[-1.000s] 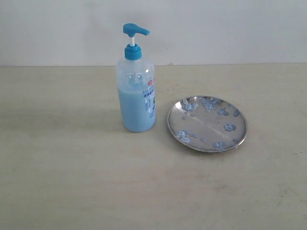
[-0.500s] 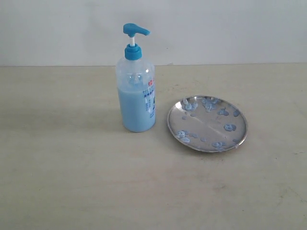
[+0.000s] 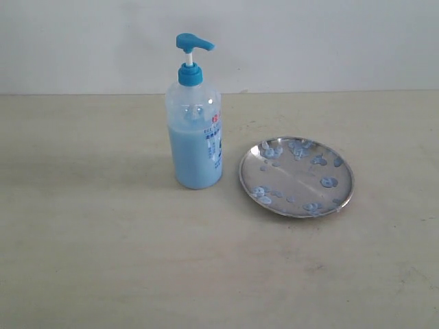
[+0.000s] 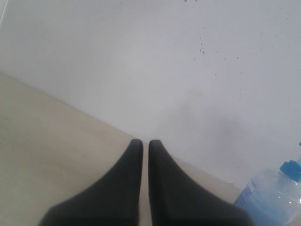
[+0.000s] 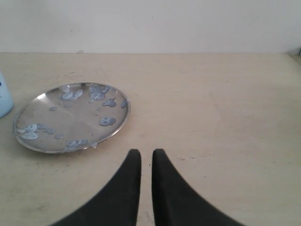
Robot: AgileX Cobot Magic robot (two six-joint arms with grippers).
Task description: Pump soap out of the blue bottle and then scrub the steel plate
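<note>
The blue bottle (image 3: 195,130) stands upright on the table, its pump head (image 3: 192,44) raised, pale blue soap (image 3: 192,159) filling its lower part. Just to its right lies the steel plate (image 3: 296,176), dotted with light-blue blobs. Neither gripper appears in the exterior view. In the left wrist view my left gripper (image 4: 146,143) is shut and empty, with the bottle (image 4: 275,197) off to one side. In the right wrist view my right gripper (image 5: 146,153) is shut and empty above bare table, short of the plate (image 5: 70,117); a sliver of the bottle (image 5: 3,96) shows beside it.
A pale wall (image 3: 309,41) rises behind the beige table (image 3: 103,240). The table's far right edge (image 5: 296,54) shows in the right wrist view.
</note>
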